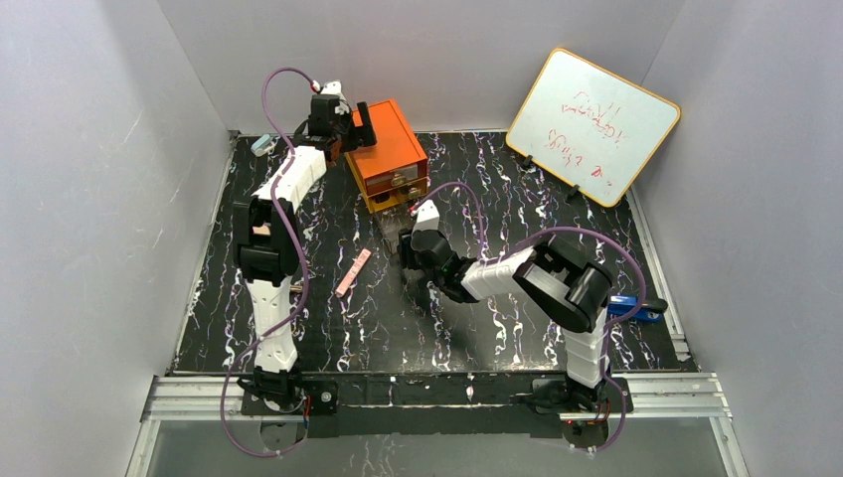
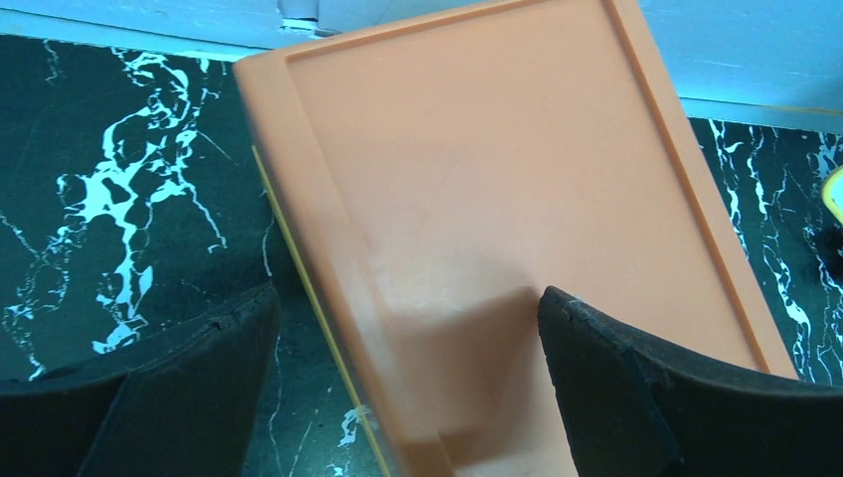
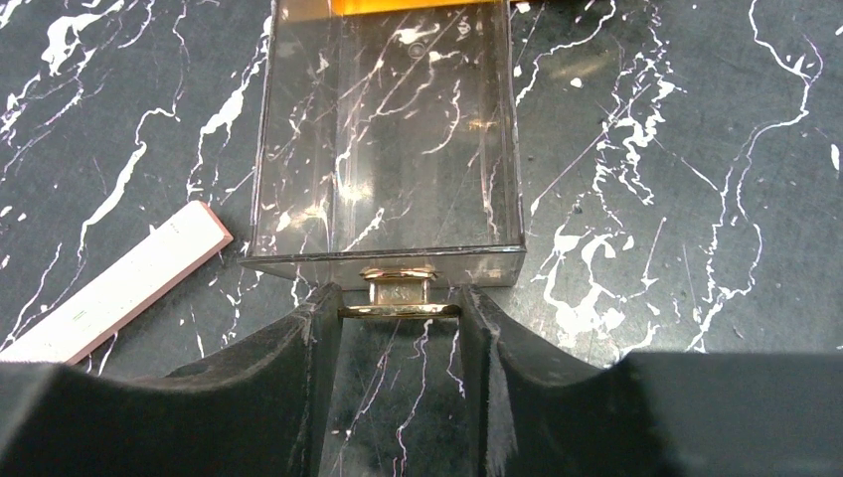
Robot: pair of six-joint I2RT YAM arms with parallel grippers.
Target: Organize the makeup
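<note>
Right gripper (image 3: pixel 400 316) is opening around the gold handle (image 3: pixel 400 290) of the clear drawer (image 3: pixel 388 129), one finger at each end of the handle, and the drawer is pulled out over the black marbled surface (image 1: pixel 447 338). Behind it stands the orange box (image 1: pixel 386 151). The left gripper (image 2: pixel 408 298) hangs over the box's lid with its jaws spread wide, grasping nothing. The one pink stick (image 3: pixel 119 288) lies flat on the surface just left of the drawer's front corner, close to it but not touching. Around the edges there's one whiteboard (image 1: pixel 593 126) propped up at the back right, and one blue object (image 1: pixel 636 306) beside the right arm's elbow. One drawer out, one box.
</note>
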